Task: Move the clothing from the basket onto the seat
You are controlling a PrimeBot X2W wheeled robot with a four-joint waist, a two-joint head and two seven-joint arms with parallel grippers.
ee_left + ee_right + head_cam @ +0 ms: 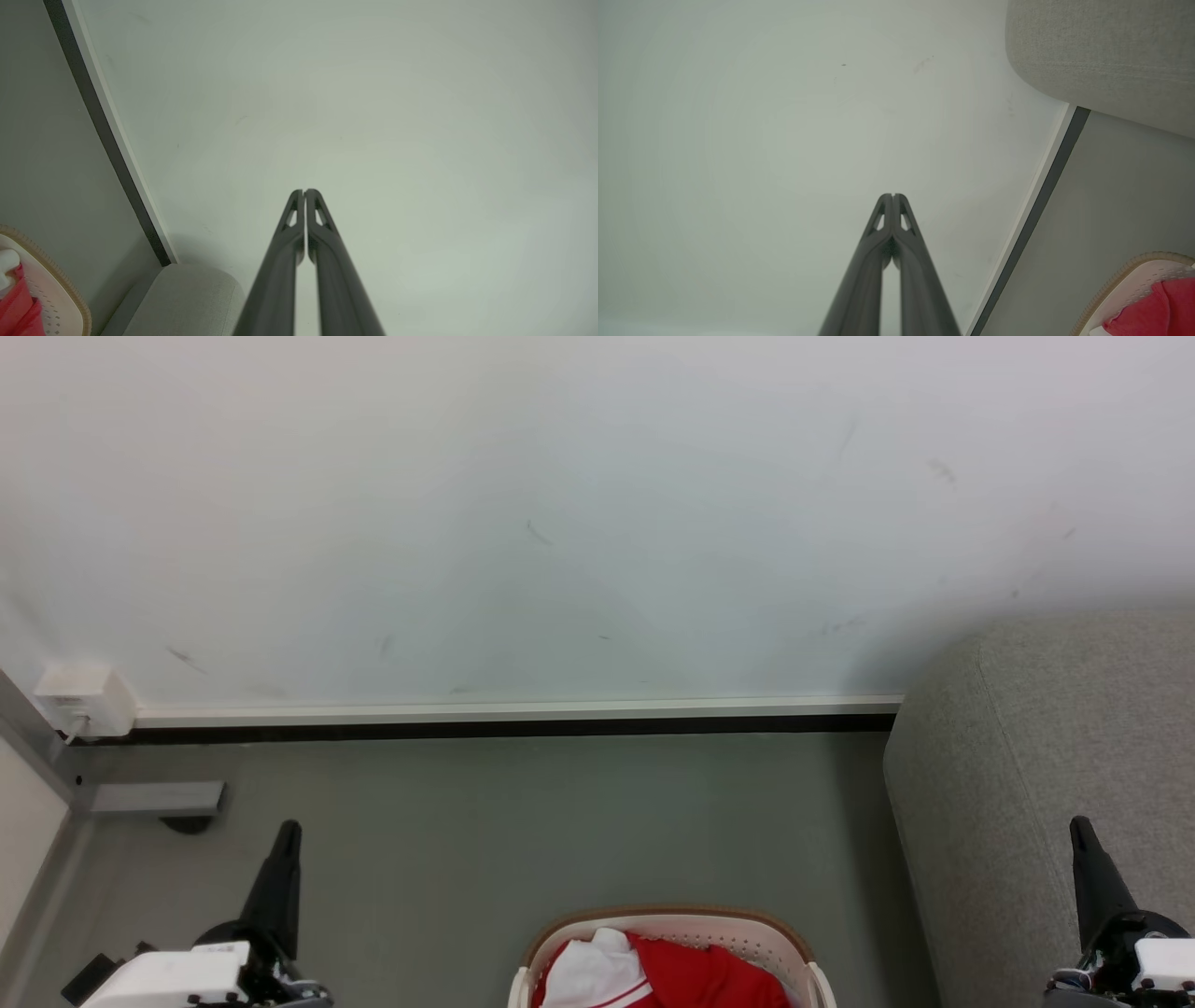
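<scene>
Basket (674, 916) is seen on grey floor (560, 821) at bottom centre of the head view, before a white wall (560, 523). Red clothing (705, 975) with a white part is piled inside it. Seat (1036, 747) is noted to the basket's right, apart from it. Left gripper (304, 192) and right gripper (893, 196) are seen either side of the basket, fingers pressed together, empty

Red clothing (695, 975) in basket (756, 933) beside seat (1018, 775)
</scene>
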